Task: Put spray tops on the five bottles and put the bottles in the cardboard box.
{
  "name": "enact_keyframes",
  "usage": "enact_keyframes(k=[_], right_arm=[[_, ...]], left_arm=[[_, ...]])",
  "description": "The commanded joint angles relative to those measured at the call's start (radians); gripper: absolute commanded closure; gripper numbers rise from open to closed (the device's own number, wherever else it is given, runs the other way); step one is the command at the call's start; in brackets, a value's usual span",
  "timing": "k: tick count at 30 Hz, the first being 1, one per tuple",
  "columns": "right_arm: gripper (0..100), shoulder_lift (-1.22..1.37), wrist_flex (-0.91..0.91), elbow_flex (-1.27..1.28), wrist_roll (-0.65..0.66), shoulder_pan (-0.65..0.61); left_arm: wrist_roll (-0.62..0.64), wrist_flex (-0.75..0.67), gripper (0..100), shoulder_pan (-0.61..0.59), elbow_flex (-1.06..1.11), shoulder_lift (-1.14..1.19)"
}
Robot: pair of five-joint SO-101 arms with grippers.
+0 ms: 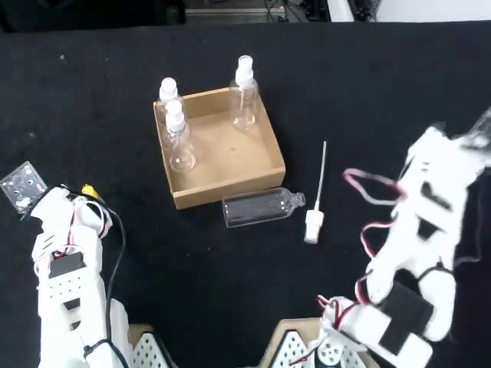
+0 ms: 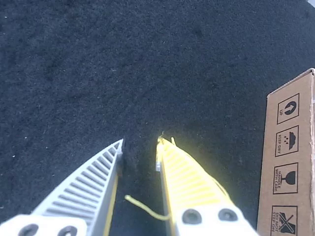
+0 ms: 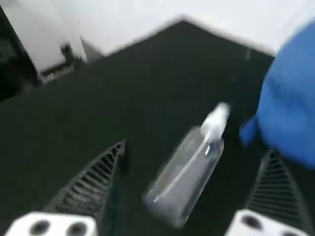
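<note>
The cardboard box (image 1: 229,189) sits mid-table and holds three clear bottles with white spray tops: two at its left side (image 1: 178,136) and one in its back right corner (image 1: 245,96). A bottle without a top (image 1: 262,208) lies on its side just in front of the box. A loose spray top (image 1: 314,223) with a long tube lies to its right. My left gripper (image 2: 140,143) hovers over bare cloth left of the box (image 2: 290,157), slightly open and empty. My right gripper (image 3: 195,150) is wide open, and a capped bottle (image 3: 184,172) lies tilted between its fingers.
A blue shape (image 3: 290,118) sits right beside the capped bottle's spray top; I cannot tell what it is. Black cloth (image 1: 368,92) covers the whole table. My right arm (image 1: 430,215) stands at the far right and my left arm (image 1: 69,261) at the front left.
</note>
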Motion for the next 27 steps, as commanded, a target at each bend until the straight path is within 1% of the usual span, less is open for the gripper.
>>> enact_keyframes(k=[1,3,5,10,13,20,23,27], right_arm=[[71.4,-0.038,0.502,-0.303,-0.149,0.006],[73.7,0.033,0.598,-0.43,-0.209,0.008],[71.7,0.127,0.689,-0.558,-0.229,0.008],[58.4,0.397,0.941,-0.875,-0.253,0.02],[53.3,0.564,1.071,-1.096,-0.292,0.034],[52.8,0.932,1.315,-1.664,-0.301,0.049],[52.8,1.073,1.372,-1.916,-0.301,0.051],[52.8,1.25,1.404,-2.207,-0.301,0.052]], left_arm=[[-0.003,-0.025,91,0.001,-0.012,-0.015],[-0.003,-0.025,91,-0.001,-0.01,-0.015],[-0.003,-0.025,91,-0.001,-0.008,-0.015],[-0.003,-0.025,91,-0.001,-0.008,-0.015],[-0.003,-0.025,91,-0.001,-0.008,-0.015],[-0.003,-0.025,91,-0.001,-0.01,-0.015],[-0.003,-0.025,91,-0.001,-0.01,-0.015],[-0.003,-0.025,91,-0.001,-0.01,-0.015]])
